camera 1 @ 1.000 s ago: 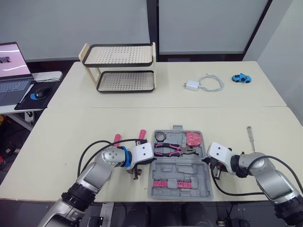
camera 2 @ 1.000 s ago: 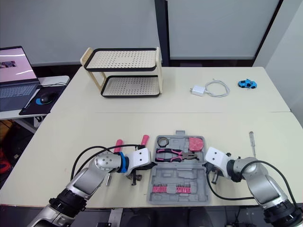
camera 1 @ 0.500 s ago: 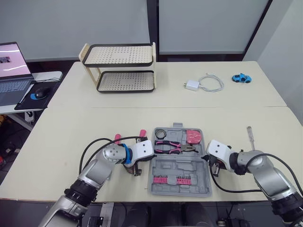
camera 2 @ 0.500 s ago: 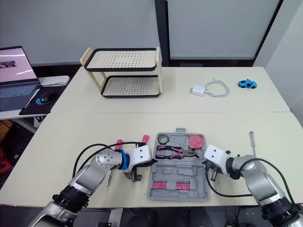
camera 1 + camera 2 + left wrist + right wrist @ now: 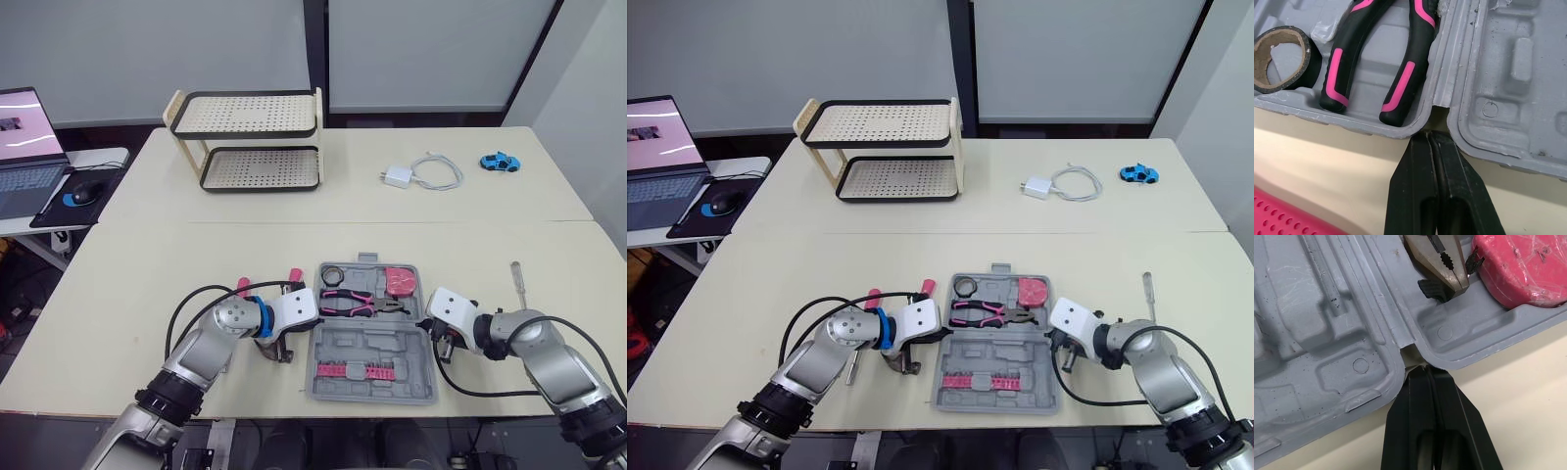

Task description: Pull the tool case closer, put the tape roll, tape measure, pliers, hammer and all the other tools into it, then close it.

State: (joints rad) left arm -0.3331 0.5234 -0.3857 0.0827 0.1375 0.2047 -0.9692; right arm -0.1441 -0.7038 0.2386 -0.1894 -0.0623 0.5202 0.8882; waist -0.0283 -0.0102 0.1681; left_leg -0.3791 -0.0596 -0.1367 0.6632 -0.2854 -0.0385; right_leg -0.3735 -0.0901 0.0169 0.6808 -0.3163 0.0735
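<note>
The grey tool case [image 5: 367,352] lies open near the table's front edge. Its far half holds the black tape roll [image 5: 332,277], the pink-and-black pliers [image 5: 358,305] and the pink tape measure [image 5: 399,284]. A row of pink bits [image 5: 356,372] sits in the near half. My left gripper [image 5: 1430,134] is shut, its tips at the hinge notch on the case's left side. My right gripper [image 5: 1425,368] is shut too, its tips at the notch on the right side. Two pink tool handles [image 5: 242,286] lie left of the case, partly under my left arm. A screwdriver [image 5: 517,282] lies to the right.
A two-tier rack [image 5: 250,142] stands at the back left. A white charger with cable [image 5: 421,174] and a blue toy car [image 5: 499,162] lie at the back right. A laptop [image 5: 24,147] sits on a side desk to the left.
Both grippers and the case have edged slightly away from the table's front edge. The tools in the case kept their places.
</note>
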